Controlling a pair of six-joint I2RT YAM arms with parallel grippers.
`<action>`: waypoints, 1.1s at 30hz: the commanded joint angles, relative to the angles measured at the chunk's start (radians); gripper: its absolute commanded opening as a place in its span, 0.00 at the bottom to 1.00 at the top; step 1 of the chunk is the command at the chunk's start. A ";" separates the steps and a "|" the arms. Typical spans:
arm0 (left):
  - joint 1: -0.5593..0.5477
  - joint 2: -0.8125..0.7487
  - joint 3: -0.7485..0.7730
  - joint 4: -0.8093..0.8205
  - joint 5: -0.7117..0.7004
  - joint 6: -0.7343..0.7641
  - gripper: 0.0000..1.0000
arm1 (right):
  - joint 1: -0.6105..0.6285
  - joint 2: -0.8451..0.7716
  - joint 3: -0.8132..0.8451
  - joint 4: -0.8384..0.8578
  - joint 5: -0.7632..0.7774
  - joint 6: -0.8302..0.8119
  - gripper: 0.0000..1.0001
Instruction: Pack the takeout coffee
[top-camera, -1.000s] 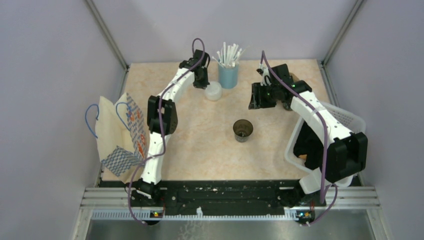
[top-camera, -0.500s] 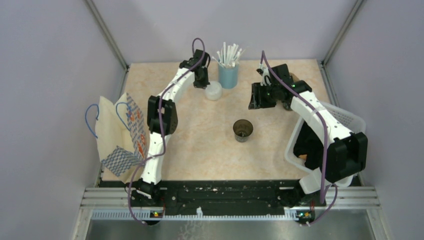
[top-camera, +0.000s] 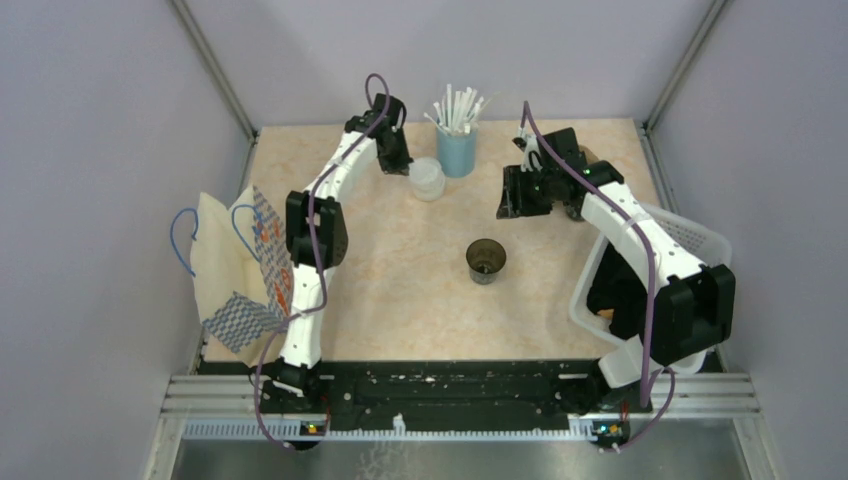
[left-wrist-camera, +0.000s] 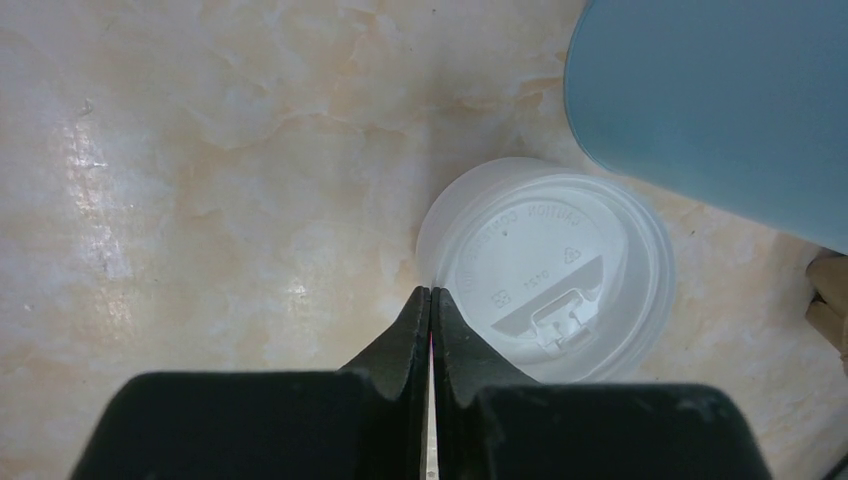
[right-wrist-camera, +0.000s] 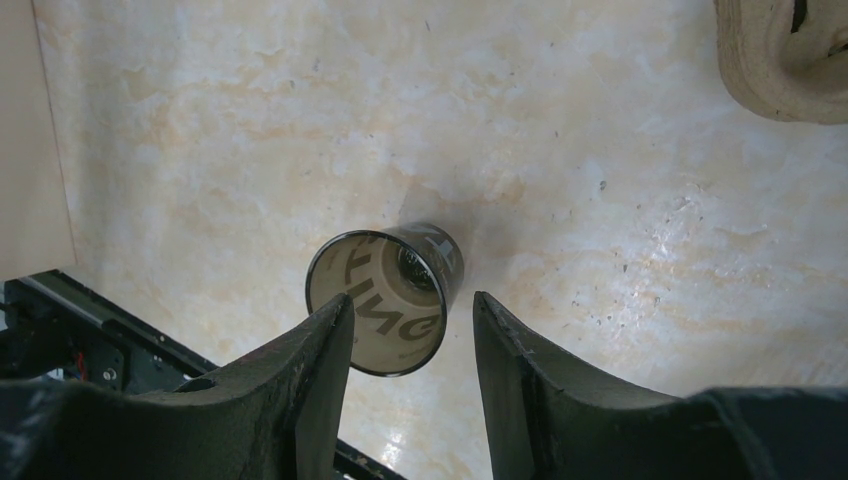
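left gripper (left-wrist-camera: 432, 293): the two fingers (left-wrist-camera: 398, 352) are pressed together and no gap is seen between them. The tips are laid on the near-left rim of the lid. Whether the thin rim is nipped between them cannot be told.
lid (left-wrist-camera: 545, 270): white and round, top side up, found directly ahead of the left tips, over the table (top-camera: 400, 300).
blue cup (left-wrist-camera: 720, 100): filled with white straws (top-camera: 458, 105) and placed just beyond the lid, ahead and to the right of the left gripper.
right gripper (right-wrist-camera: 412, 298): the jaws are held apart and nothing is clamped. It is kept above the table.
takeout coffee (right-wrist-camera: 385, 305): a dark cup, stood upright with the mouth open. It is seen below the right gripper, in the gap between its two fingers, and is not touched by them. It is well apart from the left gripper and from the lid.
cardboard piece (right-wrist-camera: 785, 60): seen ahead of the right gripper, on its right side.
basket (top-camera: 700, 240): white, placed behind the right gripper, beside that arm.
paper bag (top-camera: 245, 265): laid behind the left gripper, at the left edge of the table.
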 joint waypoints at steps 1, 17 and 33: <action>-0.001 -0.060 0.031 0.003 0.041 -0.025 0.07 | -0.004 -0.035 -0.003 0.037 -0.005 -0.001 0.48; -0.070 -0.178 -0.058 0.125 0.012 0.174 0.34 | -0.004 -0.042 -0.010 0.041 -0.008 0.000 0.48; -0.139 -0.030 0.037 0.162 0.104 0.238 0.43 | -0.004 -0.043 -0.007 0.034 -0.001 -0.003 0.48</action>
